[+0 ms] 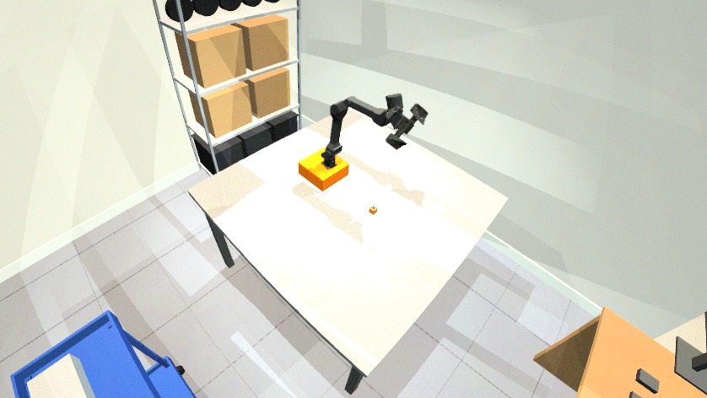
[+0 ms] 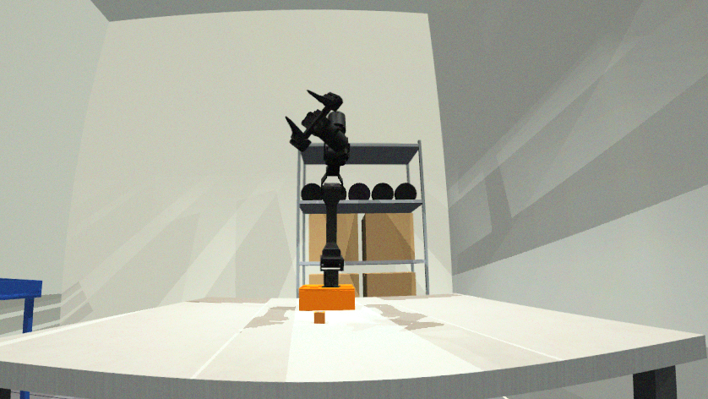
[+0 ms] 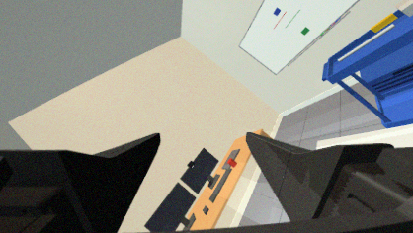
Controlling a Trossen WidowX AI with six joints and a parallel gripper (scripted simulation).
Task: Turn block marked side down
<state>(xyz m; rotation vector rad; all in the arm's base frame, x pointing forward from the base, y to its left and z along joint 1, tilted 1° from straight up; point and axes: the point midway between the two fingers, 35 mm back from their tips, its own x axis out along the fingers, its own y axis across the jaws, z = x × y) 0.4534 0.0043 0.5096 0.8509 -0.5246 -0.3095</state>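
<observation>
The small orange block [image 1: 373, 210] [image 2: 319, 317] rests on the table [image 1: 316, 266] [image 2: 396, 352], in front of the arm's orange base. A small dark mark shows on its upward face in the top view; its front face in the exterior view is plain orange. My gripper [image 1: 413, 131] [image 2: 296, 103] [image 3: 204, 136] is open and empty, high above the table and well away from the block. Its fingers are tilted and point outward and up, not down at the block. The wrist view shows no block between the fingers.
The orange base [image 1: 322, 170] [image 2: 327, 297] stands behind the block and carries the arm. A shelf rack [image 1: 247, 86] [image 2: 360, 205] with boxes stands behind the table. A blue cart [image 1: 116, 363] and a wooden desk [image 1: 623, 353] stand off the table.
</observation>
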